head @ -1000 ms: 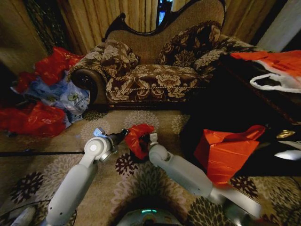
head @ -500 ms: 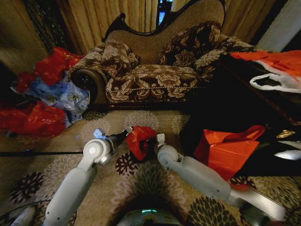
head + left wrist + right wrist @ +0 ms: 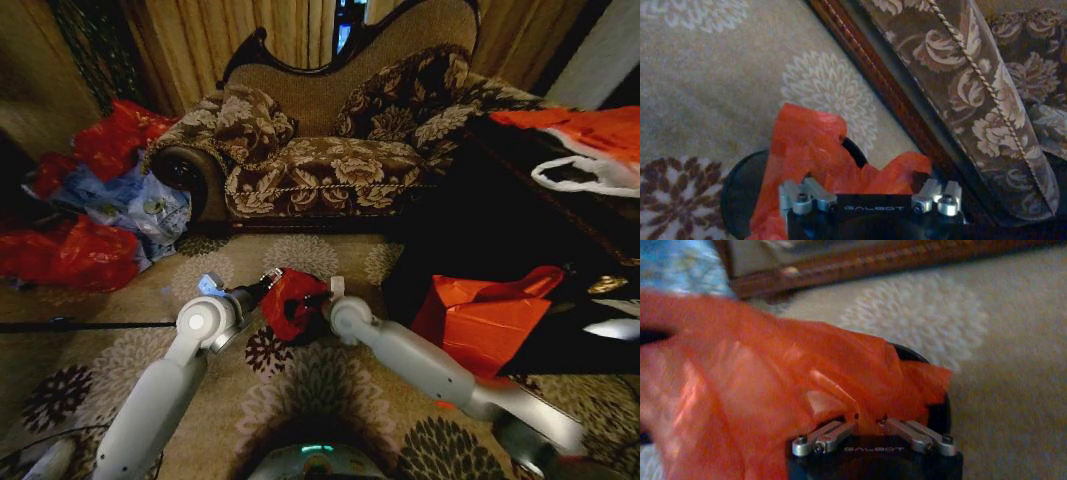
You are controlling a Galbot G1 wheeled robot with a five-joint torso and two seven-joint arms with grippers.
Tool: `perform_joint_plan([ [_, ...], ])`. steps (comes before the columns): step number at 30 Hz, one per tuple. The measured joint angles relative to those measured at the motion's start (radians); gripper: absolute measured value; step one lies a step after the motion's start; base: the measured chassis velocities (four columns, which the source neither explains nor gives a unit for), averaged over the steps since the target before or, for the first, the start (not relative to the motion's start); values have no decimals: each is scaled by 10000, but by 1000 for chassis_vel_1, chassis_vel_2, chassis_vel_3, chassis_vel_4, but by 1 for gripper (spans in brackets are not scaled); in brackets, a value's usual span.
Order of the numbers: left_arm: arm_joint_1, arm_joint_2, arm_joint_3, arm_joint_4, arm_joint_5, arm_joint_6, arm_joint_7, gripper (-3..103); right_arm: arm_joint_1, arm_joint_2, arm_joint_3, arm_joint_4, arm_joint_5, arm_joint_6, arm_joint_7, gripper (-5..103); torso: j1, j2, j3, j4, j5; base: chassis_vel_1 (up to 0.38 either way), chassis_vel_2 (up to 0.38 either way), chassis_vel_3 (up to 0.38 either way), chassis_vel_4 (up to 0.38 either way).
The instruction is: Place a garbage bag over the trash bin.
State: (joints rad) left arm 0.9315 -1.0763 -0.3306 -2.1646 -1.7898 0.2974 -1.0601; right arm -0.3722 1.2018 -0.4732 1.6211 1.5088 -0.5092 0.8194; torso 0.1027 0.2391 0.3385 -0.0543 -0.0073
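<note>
Patterned carpet [image 3: 150, 290], right tool pinching garbage bag [image 3: 290, 300]

Open carpet [image 3: 150, 290] lies left of the left gripper [image 3: 268, 282]; beyond both grippers the sofa [image 3: 320, 165] blocks passage, and an orange-red bag [image 3: 480, 320] crowds the right gripper [image 3: 322, 298].

Two smooth white tubular arms with rounded joints, ending in black wrists. Each gripper: black block marked GALBOT, silver finger links, visible screws.
</note>
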Motion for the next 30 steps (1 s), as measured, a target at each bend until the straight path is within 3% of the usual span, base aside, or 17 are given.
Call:
perform_joint_plan([
  [3,0,3,-69,-87,-5,-1,-22,73,95,212,528,-240,1965,-304,1128,0,0,0,0,-1,1,0,0,0,0],
  [4,0,3,-69,-87,-5,-1,-22,73,95,212,528,-240,1965,-304,1128,0,0,0,0,-1,1,0,0,0,0],
  [7,-21,-16,-95,-146,-17,-15,-41,61,153,174,930,-298,3747,-471,1710,0,0,0,0,-2,1,0,0,0,0],
  [10,-41,-52,-95,-152,-21,-28,-56,57,134,253,1057,-488,3944,-446,1777,0,0,1,-1,-4,1,0,0,0,0],
  [12,-57,-62,-92,-156,-25,-32,-61,48,29,461,1237,-730,3896,-251,1824,0,0,0,0,-2,2,0,0,0,0],
  [14,-74,-49,-87,-156,-29,-32,-62,41,-46,583,1349,-771,3681,-118,1826,0,0,0,0,0,2,0,0,0,0],
  [16,-77,-41,-86,-156,-30,-26,-61,41,-70,579,1357,-757,3570,-92,1795,0,-1,0,-1,0,2,0,0,0,0],
  [20,-73,-23,-96,-157,0,87,114,30,-183,449,1308,-525,3108,-33,1633,0,0,0,-1,-3,1,0,0,0,0],
  [24,143,222,-153,-345,156,260,558,46,-385,437,1366,-488,2677,-10,1560,0,0,0,0,-3,0,0,0,0,0],
  [28,416,610,-282,-788,93,349,570,57,-563,431,1478,-543,2397,-11,1426,0,-1,0,0,-2,3,0,0,0,0],
  [30,744,938,-537,-1052,55,438,575,68,-710,413,1627,-547,2242,-14,1350,0,-1,0,-1,-3,2,0,0,0,0],
])
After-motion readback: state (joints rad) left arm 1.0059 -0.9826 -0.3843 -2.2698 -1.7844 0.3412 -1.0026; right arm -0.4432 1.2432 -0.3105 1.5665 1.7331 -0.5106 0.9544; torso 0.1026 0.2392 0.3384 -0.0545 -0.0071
